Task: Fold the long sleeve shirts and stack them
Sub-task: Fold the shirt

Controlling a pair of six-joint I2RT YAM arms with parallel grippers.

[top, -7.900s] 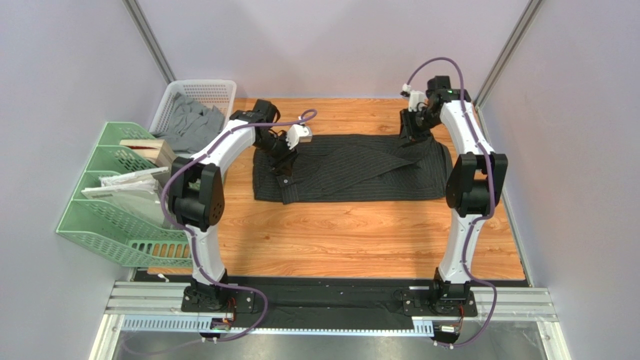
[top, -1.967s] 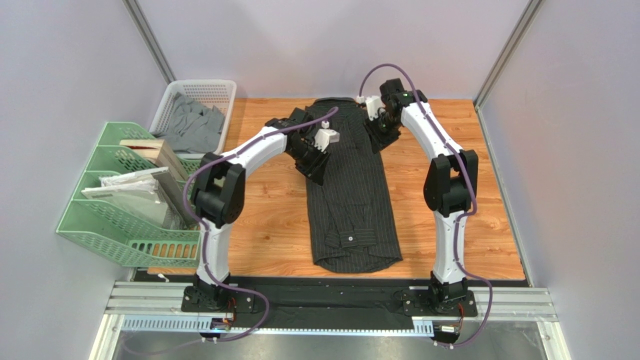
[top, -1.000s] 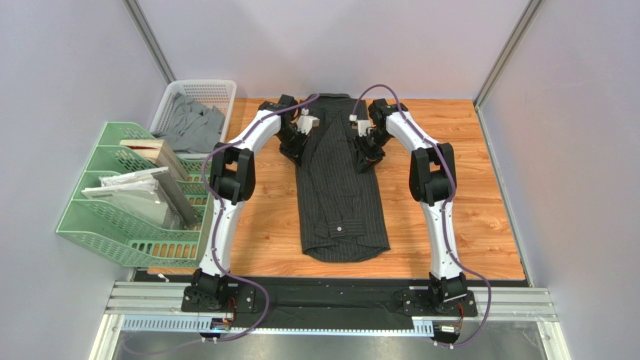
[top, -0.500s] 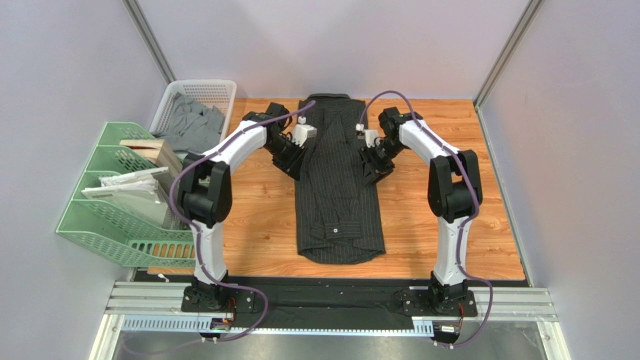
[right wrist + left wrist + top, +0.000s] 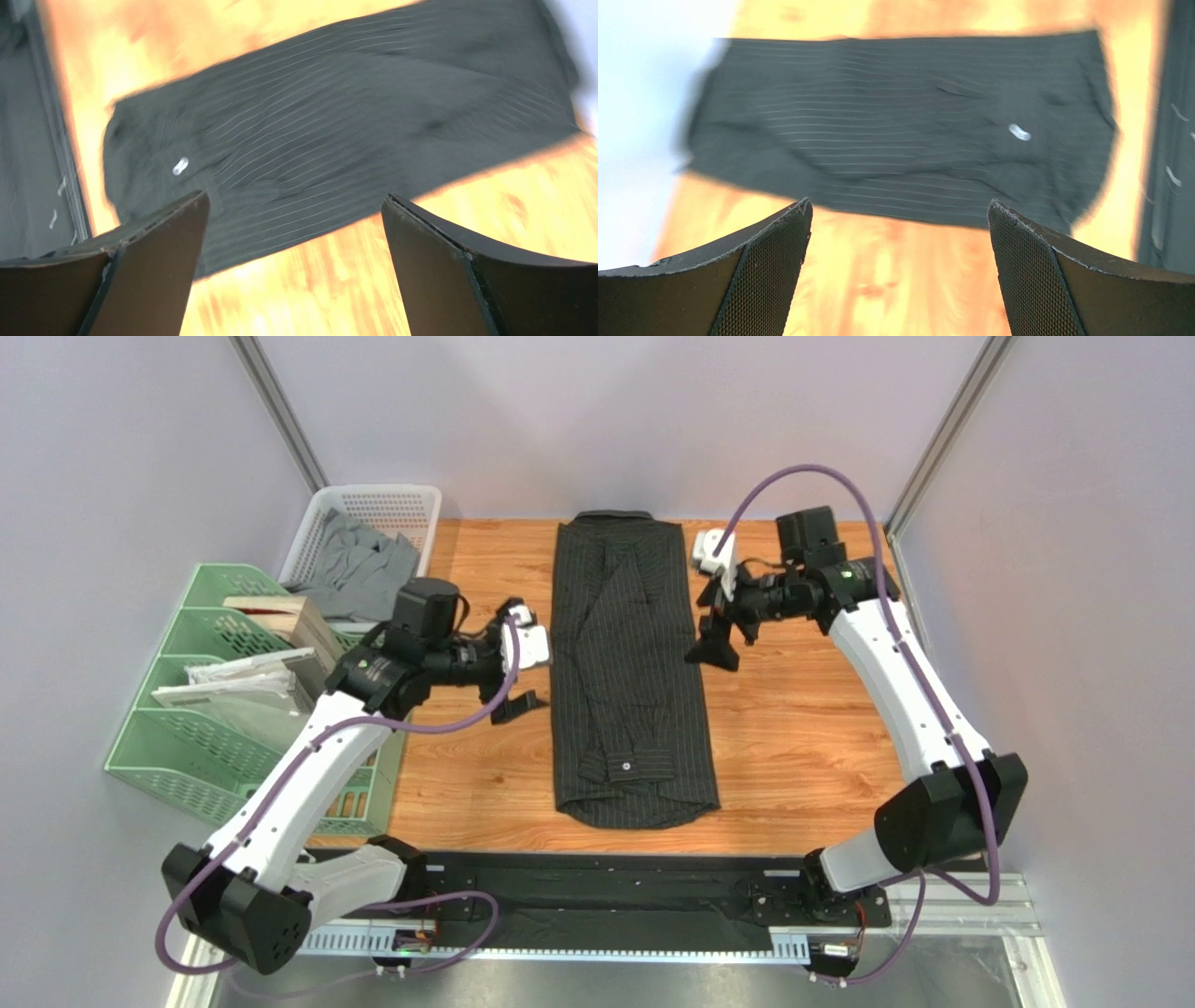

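One long sleeve shirt (image 5: pixel 626 672), charcoal with pale pinstripes, lies flat in the middle of the wooden table as a narrow strip running from the far edge toward me. My left gripper (image 5: pixel 529 661) hovers just left of the strip, open and empty. To the right of the strip, at its upper half, hangs my right gripper (image 5: pixel 707 623), also open and empty. In the left wrist view the shirt (image 5: pixel 899 154) lies beyond the spread gripper (image 5: pixel 898 208), with bare wood between the fingers. The right wrist view shows the same shirt (image 5: pixel 337 133) past the open gripper (image 5: pixel 295 199).
A white basket (image 5: pixel 379 493) holding grey garments (image 5: pixel 358 571) stands at the far left corner. A green file rack (image 5: pixel 197 742) with papers and a box sits along the left edge. A black strip (image 5: pixel 631 875) runs along the near edge.
Both grippers have opened and let go of the shirt. Each arm has risen from the strip's sides. The shirt stays flat where it was laid.
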